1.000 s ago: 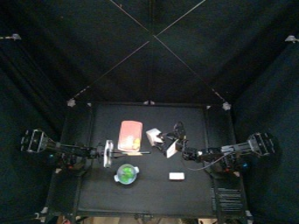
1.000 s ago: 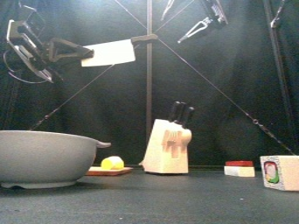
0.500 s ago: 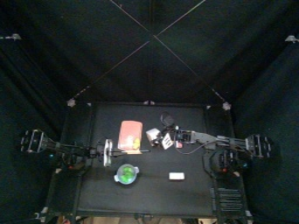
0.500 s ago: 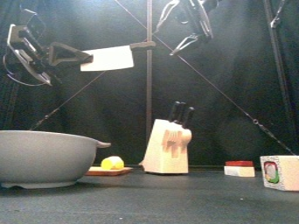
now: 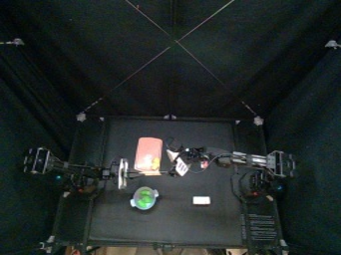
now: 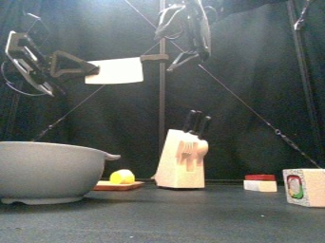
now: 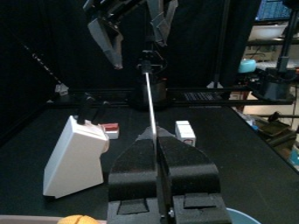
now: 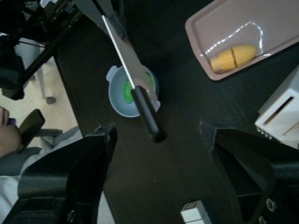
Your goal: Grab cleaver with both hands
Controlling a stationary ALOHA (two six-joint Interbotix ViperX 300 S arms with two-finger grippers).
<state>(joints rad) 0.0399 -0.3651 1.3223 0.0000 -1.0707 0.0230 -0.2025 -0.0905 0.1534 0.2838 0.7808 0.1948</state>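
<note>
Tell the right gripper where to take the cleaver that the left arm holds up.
Take the black handle. The left gripper is shut on the cleaver at its pale blade, so the handle juts free toward the right gripper. Come at it from the handle's end, open jaws either side.

My left gripper (image 7: 159, 147) is clamped on the cleaver (image 7: 149, 101), seen edge-on. Just beyond its far tip the right gripper (image 7: 131, 31) hangs spread. Below, a white knife block (image 7: 77, 156).
</note>
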